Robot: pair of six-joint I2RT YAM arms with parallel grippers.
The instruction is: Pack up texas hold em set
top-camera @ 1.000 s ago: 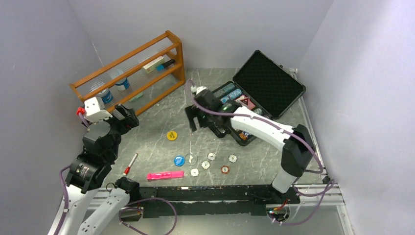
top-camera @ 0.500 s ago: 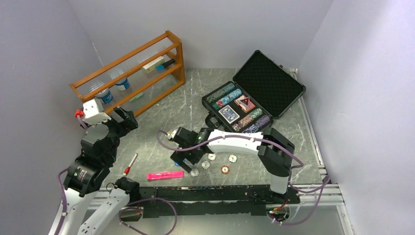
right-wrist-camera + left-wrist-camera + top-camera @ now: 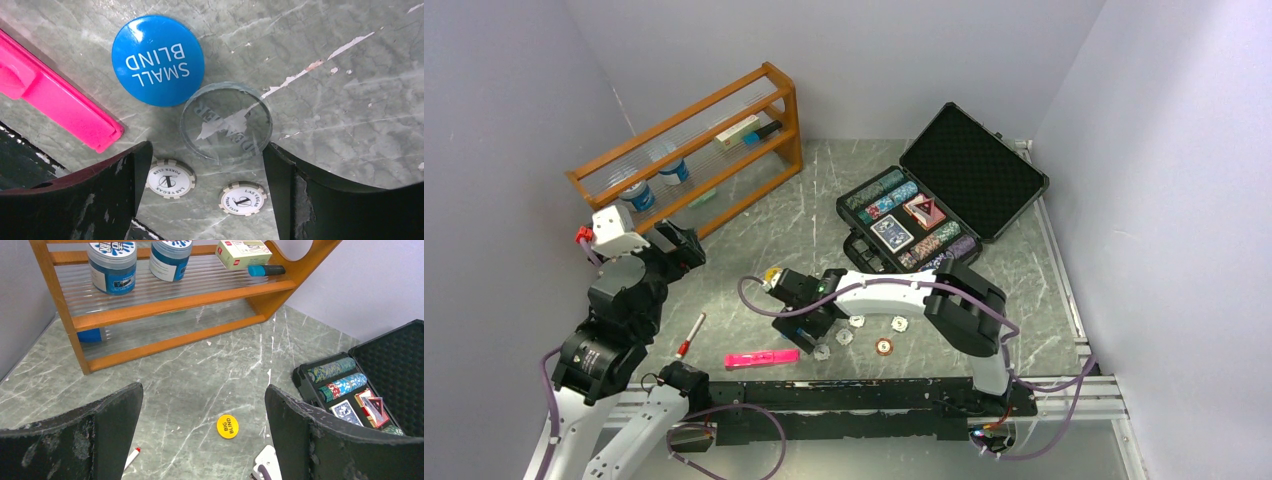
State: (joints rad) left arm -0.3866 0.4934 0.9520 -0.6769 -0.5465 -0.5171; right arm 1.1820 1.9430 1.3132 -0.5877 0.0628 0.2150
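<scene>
I'm hovering my right hand (image 3: 206, 150), spread wide, over the clear dealer button (image 3: 226, 122) lying on the tabletop (image 3: 350, 100) beneath it. Closing now is probably risking it skidding flat, or catching the blue button (image 3: 157, 60) just beyond.

A grey marbled desk (image 3: 784, 215) is shown. A wooden rack (image 3: 694, 150) is stood at its far left, and an open black case (image 3: 972, 170) is laid at its far right. A yellow button (image 3: 227, 426) is set near the middle. Nearer, a blue button (image 3: 157, 60) is found just beside a clear disc (image 3: 226, 122), with small white chips (image 3: 171, 179) close by. A pink marker (image 3: 762, 357) and a red-tipped pen (image 3: 691, 335) are laid to the left.
</scene>
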